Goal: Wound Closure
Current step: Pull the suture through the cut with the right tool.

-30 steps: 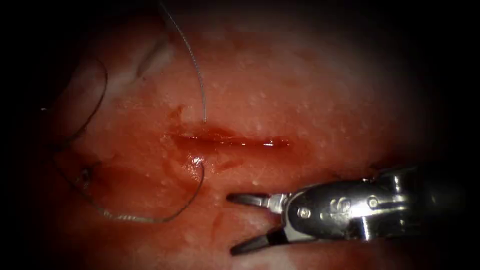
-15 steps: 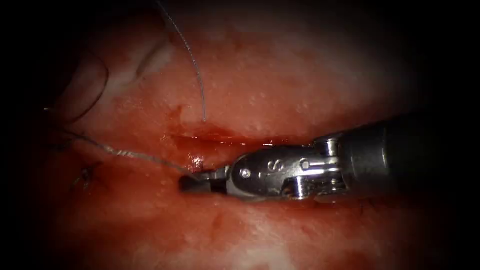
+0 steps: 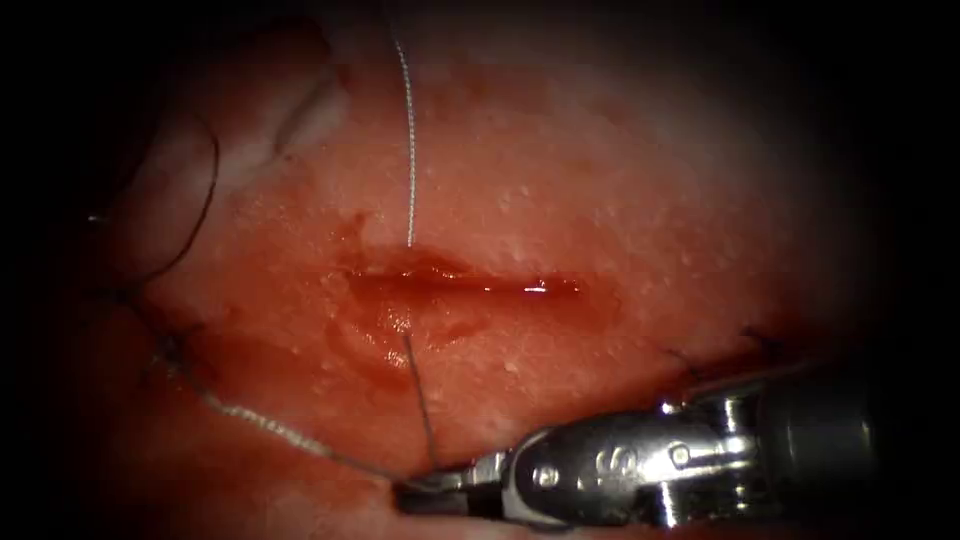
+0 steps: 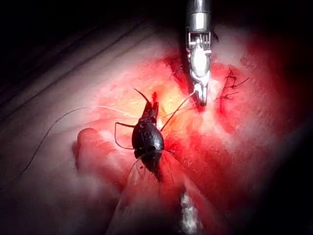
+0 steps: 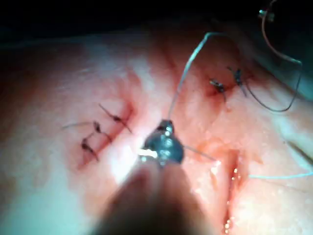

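Thread (image 3: 418,385) taut from the near lip of the cut (image 3: 470,285), on the tissue (image 3: 620,220), down to the right tool (image 3: 425,492), clamped there between closed jaws at the near edge. Left tool (image 4: 149,108): jaw state impossible to tell.

Right tool (image 3: 415,495) is pulling back down and away from the cut (image 3: 470,285), jaws clamped on the thread (image 3: 420,400), after reaching in open and closing just below the cut's left end. Thread's slack loop below the cut is being drawn taut, now running straight from the exit point to the jaws. Upper strand above the cut is straightening too.
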Motion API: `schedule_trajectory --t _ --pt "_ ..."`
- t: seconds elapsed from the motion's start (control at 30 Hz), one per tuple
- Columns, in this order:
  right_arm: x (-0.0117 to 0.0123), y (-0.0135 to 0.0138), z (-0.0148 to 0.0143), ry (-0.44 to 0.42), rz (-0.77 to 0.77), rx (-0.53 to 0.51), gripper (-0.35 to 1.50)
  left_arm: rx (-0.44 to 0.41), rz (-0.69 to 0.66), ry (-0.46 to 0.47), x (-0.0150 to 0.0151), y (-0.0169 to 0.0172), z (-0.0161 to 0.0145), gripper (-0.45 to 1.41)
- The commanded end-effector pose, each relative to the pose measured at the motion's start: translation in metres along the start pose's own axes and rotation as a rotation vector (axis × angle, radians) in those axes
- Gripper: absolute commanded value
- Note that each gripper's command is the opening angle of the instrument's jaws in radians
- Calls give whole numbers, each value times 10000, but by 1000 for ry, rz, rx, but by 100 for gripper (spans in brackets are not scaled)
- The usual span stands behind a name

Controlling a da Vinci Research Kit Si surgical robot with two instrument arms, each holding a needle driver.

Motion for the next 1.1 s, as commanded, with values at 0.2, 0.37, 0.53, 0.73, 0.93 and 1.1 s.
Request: schedule_trajectory --t 0.2,0.37,0.53,0.73,0.93,1.1 --pt "21 -18 8 13 -1 18 -35 -1 1 -2 -5 -2 7 -45" --pt "22 -10 2 43 15 -52 110 -2 2 -2 -6 -1 7 -45" --pt "10 19 -35 22 -89 -174 142 -5 2 -11 -6 -1 6 -45" --pt "-21 62 -43 -15 -123 -220 143 -5 3 -11 -7 -2 6 -45" --pt "-48 111 -4 -18 -133 -224 145 -4 0 -18 -10 -1 8 -45" --pt "-56 113 23 10 -159 -154 118 -3 0 -19 -10 -1 8 -45"
